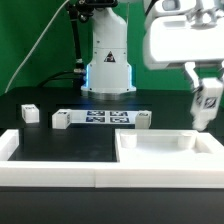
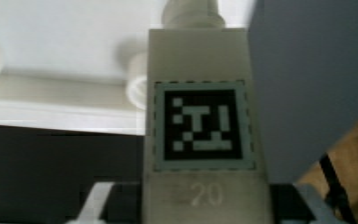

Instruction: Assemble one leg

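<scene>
My gripper is shut on a leg, a short white square post with a black-and-white tag, and holds it upright at the exterior view's right. The leg hangs over the far right corner of the large white tray-like panel. I cannot tell whether it touches the panel. In the wrist view the leg fills the middle, tag facing the camera. The gripper clamps its upper end, with one finger on each side. The panel lies behind it.
The marker board lies in front of the robot base. Loose white legs sit beside it. A white raised border runs along the front and left.
</scene>
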Controlling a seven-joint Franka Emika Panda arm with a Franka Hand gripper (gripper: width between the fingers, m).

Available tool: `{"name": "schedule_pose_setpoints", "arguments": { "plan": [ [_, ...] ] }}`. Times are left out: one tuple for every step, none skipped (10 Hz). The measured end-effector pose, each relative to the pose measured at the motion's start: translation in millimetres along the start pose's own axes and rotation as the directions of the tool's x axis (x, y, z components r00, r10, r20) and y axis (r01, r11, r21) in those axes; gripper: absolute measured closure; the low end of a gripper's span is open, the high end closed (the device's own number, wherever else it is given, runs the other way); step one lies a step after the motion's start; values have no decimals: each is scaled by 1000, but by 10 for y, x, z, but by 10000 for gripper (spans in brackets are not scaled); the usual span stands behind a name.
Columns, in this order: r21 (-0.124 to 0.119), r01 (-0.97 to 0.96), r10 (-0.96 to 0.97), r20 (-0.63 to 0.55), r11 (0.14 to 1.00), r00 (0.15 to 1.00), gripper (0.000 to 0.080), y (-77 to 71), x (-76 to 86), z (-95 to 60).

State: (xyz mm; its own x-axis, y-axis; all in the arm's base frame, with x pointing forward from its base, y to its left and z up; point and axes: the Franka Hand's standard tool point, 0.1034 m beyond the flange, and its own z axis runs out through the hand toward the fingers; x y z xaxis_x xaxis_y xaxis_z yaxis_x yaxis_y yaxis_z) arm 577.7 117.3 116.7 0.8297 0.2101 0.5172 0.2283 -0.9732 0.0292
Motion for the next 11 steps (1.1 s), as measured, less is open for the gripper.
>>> {"name": "schedule_pose_setpoints", "arguments": {
  "plan": [
    [-5, 20, -20, -19, 1000, 1000, 507, 40, 123, 6],
    [-9, 42, -42, -26, 999, 999, 507, 67, 168, 25],
    [-8, 41, -42, -24, 999, 999, 507, 59, 139, 33],
    [-13, 41, -42, -44, 999, 998, 507, 67, 139, 34],
    [-12, 42, -42, -42, 999, 998, 507, 65, 135, 36],
    [-14, 42, -43, -50, 999, 998, 507, 71, 142, 33],
    [-36, 44, -49, -143, 998, 989, 507, 110, 183, 33],
    [-28, 44, -47, -93, 999, 995, 507, 103, -13, 230],
    [-16, 42, -43, -37, 999, 998, 507, 91, -5, 313],
    [-17, 42, -43, -56, 999, 997, 507, 89, 111, 330],
    [-17, 41, -42, -53, 999, 998, 507, 94, 120, 365]
  ]
}}
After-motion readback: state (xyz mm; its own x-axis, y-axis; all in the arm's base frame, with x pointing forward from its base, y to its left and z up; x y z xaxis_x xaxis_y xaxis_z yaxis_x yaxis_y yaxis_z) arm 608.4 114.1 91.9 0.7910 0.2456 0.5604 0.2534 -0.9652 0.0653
